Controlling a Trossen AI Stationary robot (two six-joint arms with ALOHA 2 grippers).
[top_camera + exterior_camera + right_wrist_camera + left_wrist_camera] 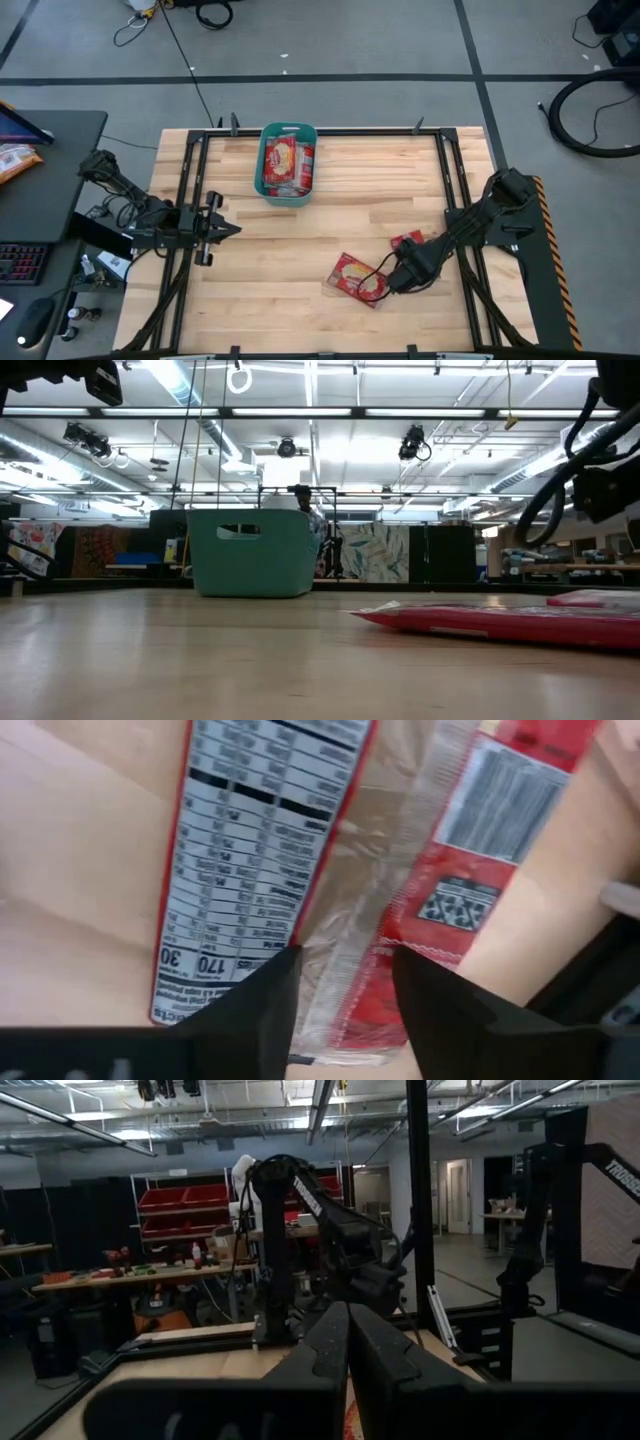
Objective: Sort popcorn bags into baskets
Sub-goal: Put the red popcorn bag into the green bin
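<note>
A teal basket (288,163) stands at the table's far middle with several red popcorn bags (287,160) lying flat in it; the low view shows the basket's wall (252,553). Two more red bags lie flat on the table's right near part, one (355,276) beside my right gripper and a smaller-showing one (406,240) partly under the right arm. My right gripper (388,282) is open above the near bag's right edge; in its wrist view the gripper (343,982) straddles the bag's printed back and clear seam (340,890). My left gripper (226,230) is shut and waits at the table's left side.
Black frame rails (186,200) run along the table's left and right sides and its far edge. Bare wood (280,260) lies between the basket and the loose bags. A desk with a keyboard and an orange-and-white packet (15,160) stands left of the table.
</note>
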